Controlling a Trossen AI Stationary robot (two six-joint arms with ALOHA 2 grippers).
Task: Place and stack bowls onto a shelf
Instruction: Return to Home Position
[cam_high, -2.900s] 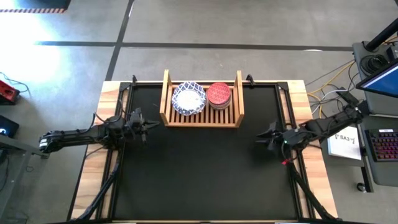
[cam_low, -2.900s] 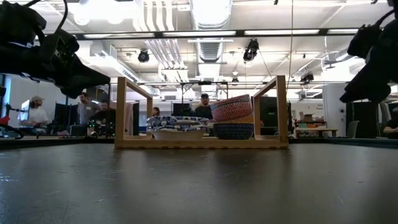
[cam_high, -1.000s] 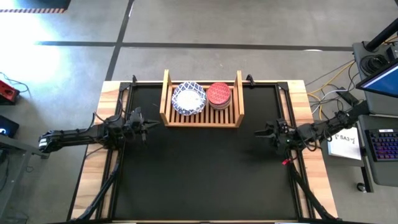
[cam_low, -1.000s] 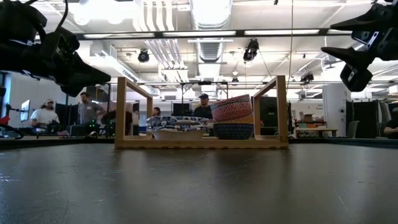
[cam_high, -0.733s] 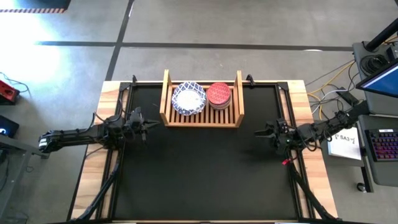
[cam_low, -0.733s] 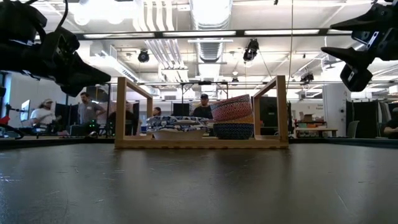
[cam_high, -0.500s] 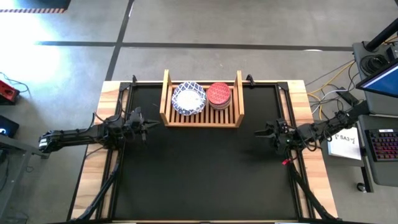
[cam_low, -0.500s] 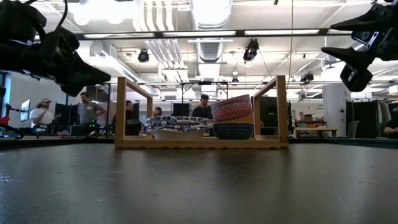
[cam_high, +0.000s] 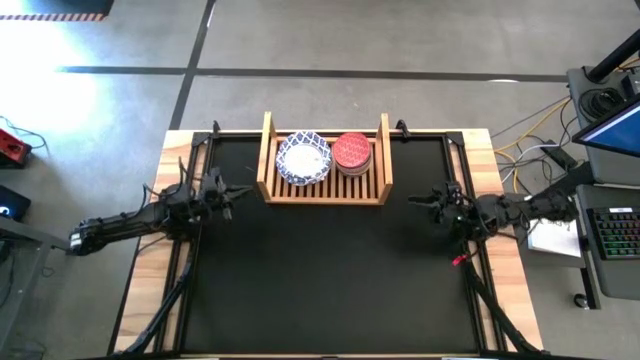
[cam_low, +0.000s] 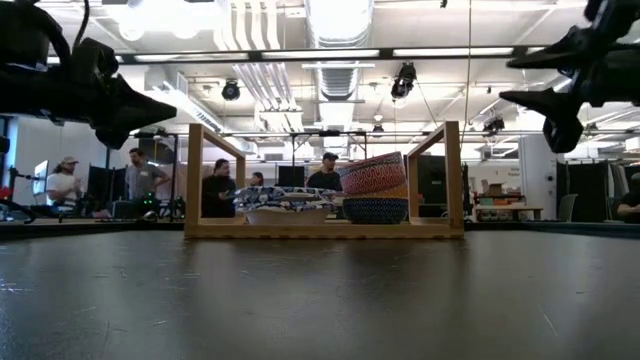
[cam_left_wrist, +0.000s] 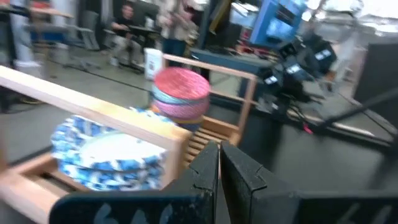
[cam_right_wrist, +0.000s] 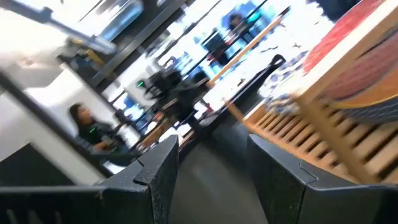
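Observation:
The wooden shelf (cam_high: 325, 185) stands at the table's far middle. On its slatted base rest two stacks of bowls: white ones with blue rims (cam_high: 303, 158) on the left, and smaller ones topped by a red bowl (cam_high: 352, 152) on the right. In the low view the red bowl (cam_low: 372, 172) sits above a dark blue one (cam_low: 375, 210). My left gripper (cam_high: 243, 191) hovers shut to the left of the shelf, pointing level at it. My right gripper (cam_high: 411, 201) hovers open to the right of the shelf, nothing between its fingers (cam_right_wrist: 163, 167).
The black mat (cam_high: 320, 280) in front of the shelf is bare. A keyboard (cam_high: 615, 235) and a paper sheet (cam_high: 555, 232) lie beyond the table's right edge. Several people (cam_low: 140, 180) sit and stand in the room behind the table.
Both arms have swung a little toward the table's far edge, staying high and level. My left gripper stays shut and my right has opened. The bowls and the shelf have not moved.

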